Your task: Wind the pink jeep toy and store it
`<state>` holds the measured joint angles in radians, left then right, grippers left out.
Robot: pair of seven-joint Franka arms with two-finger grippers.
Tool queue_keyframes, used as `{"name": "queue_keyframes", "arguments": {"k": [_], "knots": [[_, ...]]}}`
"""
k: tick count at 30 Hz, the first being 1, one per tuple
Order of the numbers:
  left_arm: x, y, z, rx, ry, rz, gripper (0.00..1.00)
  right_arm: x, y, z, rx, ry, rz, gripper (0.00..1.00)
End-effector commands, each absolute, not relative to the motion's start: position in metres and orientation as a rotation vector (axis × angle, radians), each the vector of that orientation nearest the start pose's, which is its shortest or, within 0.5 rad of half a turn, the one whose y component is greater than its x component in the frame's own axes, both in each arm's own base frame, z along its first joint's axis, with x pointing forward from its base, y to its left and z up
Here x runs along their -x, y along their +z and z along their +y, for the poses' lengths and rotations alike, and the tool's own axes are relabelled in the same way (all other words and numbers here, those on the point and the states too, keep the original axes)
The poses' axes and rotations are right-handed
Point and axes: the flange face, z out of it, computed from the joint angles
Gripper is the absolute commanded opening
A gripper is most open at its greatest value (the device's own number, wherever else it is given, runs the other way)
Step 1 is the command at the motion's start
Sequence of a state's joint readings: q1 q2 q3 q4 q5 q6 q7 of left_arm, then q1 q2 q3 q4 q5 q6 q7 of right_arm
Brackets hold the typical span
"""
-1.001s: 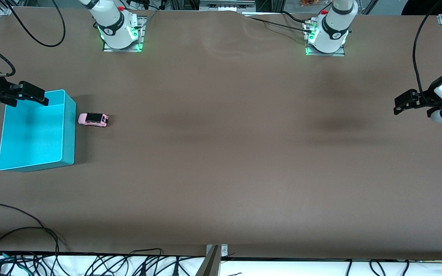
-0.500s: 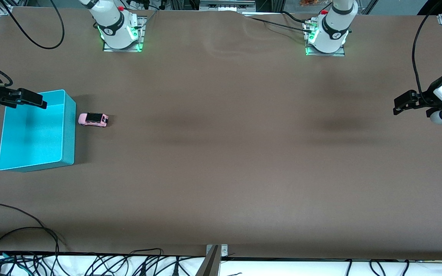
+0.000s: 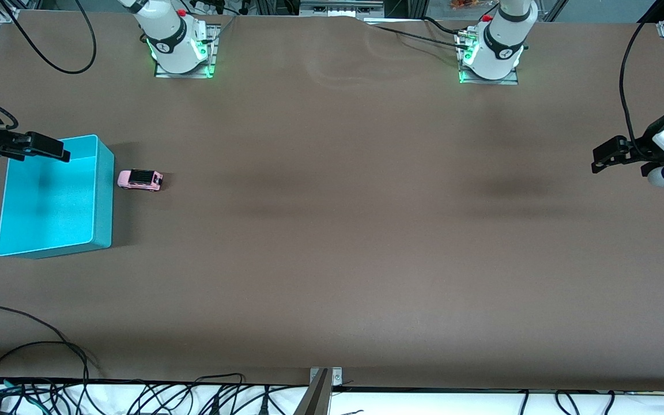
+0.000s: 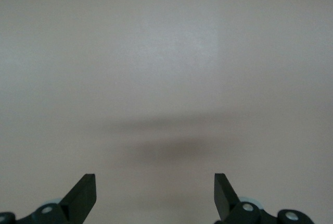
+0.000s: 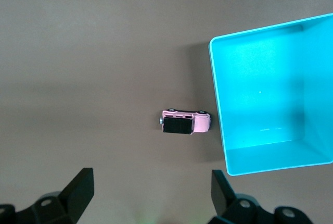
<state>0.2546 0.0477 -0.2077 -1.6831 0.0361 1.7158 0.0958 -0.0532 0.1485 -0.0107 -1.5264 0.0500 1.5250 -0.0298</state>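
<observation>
The pink jeep toy [image 3: 140, 180] stands on the brown table right beside the turquoise bin [image 3: 104, 196], on the bin's side toward the left arm's end. In the right wrist view the jeep [image 5: 184, 123] shows its black roof, close to the bin's wall [image 5: 217, 104]. The bin holds nothing. My right gripper [image 3: 55, 151] is open and empty, up in the air over the bin's edge farther from the front camera; its own view [image 5: 151, 193] shows the jaws wide apart. My left gripper [image 3: 602, 160] is open and empty [image 4: 153, 193], waiting over bare table at the left arm's end.
Both robot bases [image 3: 179, 49] [image 3: 490, 55] stand along the table's edge farthest from the front camera. Loose black cables [image 3: 136, 397] lie off the table's edge nearest that camera. A cable [image 3: 49, 55] hangs above the table near the right arm.
My right gripper has drawn back a little toward the right arm's end of the table and levelled out over the bin's edge. The jeep, the bin and the left arm have not moved.
</observation>
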Motion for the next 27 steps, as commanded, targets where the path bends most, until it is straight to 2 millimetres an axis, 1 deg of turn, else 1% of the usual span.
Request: {"name": "queue_keyframes", "arguments": {"k": [1, 4, 9, 11, 16, 21, 27], "knots": [[-0.573, 0.560, 0.041, 3.134, 0.000, 0.047, 1.00, -0.594, 0.550, -0.034, 3.085, 0.237, 0.078, 1.00], [-0.573, 0.561, 0.048, 3.139, -0.003, 0.027, 1.00, -0.593, 0.539, -0.036, 3.085, 0.232, 0.092, 1.00], [-0.574, 0.560, 0.053, 3.141, -0.013, 0.012, 1.00, -0.586, 0.526, -0.036, 3.089, 0.187, 0.096, 1.00], [-0.574, 0.560, 0.055, 3.140, -0.016, 0.007, 1.00, -0.584, 0.517, -0.036, 3.090, 0.180, 0.098, 1.00], [-0.574, 0.560, 0.055, 3.140, -0.016, 0.007, 1.00, -0.576, 0.500, -0.036, 3.091, 0.171, 0.104, 1.00], [-0.574, 0.560, 0.055, 3.140, -0.016, 0.007, 1.00, -0.568, 0.478, -0.035, 3.091, 0.178, 0.112, 1.00], [-0.574, 0.561, 0.055, 3.140, -0.018, 0.007, 1.00, -0.558, 0.454, -0.035, 3.094, 0.138, 0.123, 1.00]]}}
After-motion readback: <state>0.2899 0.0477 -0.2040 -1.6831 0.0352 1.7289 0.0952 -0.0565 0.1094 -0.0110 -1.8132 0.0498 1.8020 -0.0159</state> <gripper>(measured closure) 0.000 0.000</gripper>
